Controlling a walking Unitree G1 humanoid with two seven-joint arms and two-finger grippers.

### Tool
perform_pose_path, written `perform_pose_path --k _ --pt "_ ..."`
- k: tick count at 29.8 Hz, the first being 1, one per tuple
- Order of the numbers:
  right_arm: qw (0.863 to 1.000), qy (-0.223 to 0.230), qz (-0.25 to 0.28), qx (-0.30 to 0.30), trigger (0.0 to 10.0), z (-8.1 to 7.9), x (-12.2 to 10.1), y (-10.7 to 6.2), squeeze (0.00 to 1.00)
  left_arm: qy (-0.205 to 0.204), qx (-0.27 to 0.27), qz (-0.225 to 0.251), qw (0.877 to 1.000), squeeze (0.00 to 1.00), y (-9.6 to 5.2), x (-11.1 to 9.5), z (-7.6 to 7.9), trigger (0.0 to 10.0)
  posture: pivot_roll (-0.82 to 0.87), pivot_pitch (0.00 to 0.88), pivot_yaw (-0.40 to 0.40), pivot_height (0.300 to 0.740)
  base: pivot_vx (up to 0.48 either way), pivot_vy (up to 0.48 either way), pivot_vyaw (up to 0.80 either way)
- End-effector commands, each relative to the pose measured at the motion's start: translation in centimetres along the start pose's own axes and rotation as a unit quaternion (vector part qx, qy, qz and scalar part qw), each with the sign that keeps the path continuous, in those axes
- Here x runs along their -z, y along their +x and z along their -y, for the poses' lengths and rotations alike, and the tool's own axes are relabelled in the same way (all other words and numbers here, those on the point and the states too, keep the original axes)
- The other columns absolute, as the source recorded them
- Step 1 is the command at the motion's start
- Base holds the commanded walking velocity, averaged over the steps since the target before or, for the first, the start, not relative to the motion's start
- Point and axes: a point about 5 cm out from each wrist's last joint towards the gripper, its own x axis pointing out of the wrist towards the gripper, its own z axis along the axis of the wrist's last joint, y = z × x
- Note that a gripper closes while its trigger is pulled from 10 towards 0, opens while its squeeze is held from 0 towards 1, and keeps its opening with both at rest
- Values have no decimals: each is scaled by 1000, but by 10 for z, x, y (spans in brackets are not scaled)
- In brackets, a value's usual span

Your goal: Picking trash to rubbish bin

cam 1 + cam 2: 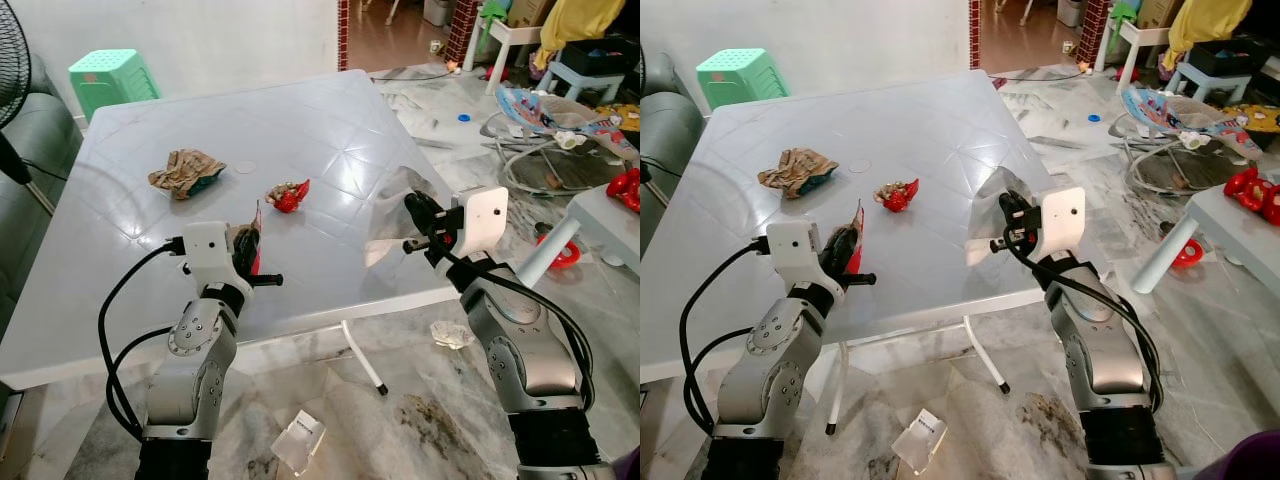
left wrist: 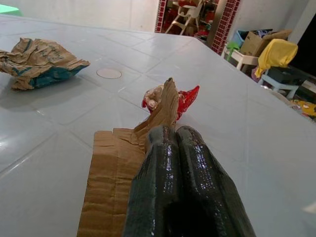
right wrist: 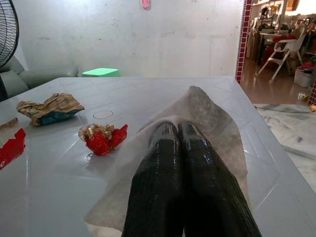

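Note:
My left gripper (image 2: 170, 132) hovers low over the near part of the white table (image 1: 320, 120), shut on a flat brown paper wrapper (image 2: 116, 173) with a red inner side (image 1: 256, 250). Over the table's right edge my right gripper (image 3: 177, 127) is shut on a thin, translucent white sheet (image 3: 210, 116), holding it off the surface. Farther in lie a crumpled red wrapper (image 1: 288, 195) and a crumpled brown and teal bag (image 1: 185, 172), both untouched.
On the marble floor below the near edge lie a white packet (image 1: 300, 437) and a crumpled white scrap (image 1: 452, 334). A green stool (image 1: 112, 76) stands behind the table, a fan (image 1: 12, 60) and dark sofa to the left, and a baby bouncer (image 1: 560, 110) and toys to the right.

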Motion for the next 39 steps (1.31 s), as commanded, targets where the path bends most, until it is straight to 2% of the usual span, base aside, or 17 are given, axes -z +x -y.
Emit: perform_pose_path --k 1,12,24,30,39 --pt "1000 2 5 -3 0 -1 -3 0 0 1 1 -1 1000 0 -2 -1 0 745 -28 16 42 740 0 0 0" --pt "1000 4 3 0 0 1 -3 0 0 -1 2 0 1000 0 -2 -1 1 353 -29 16 39 740 0 0 0" --pt "1000 5 5 0 0 1 -3 1 0 2 7 3 1000 0 -1 -2 1 471 -29 10 40 740 0 0 0" --pt "1000 8 5 0 0 1 -3 1 0 -1 10 4 1000 0 0 -3 2 1098 -28 8 41 740 -296 0 0" --pt "1000 14 5 2 0 1 -2 1 0 -2 10 5 1000 0 -1 -3 1 1020 -25 10 43 740 -361 0 0"
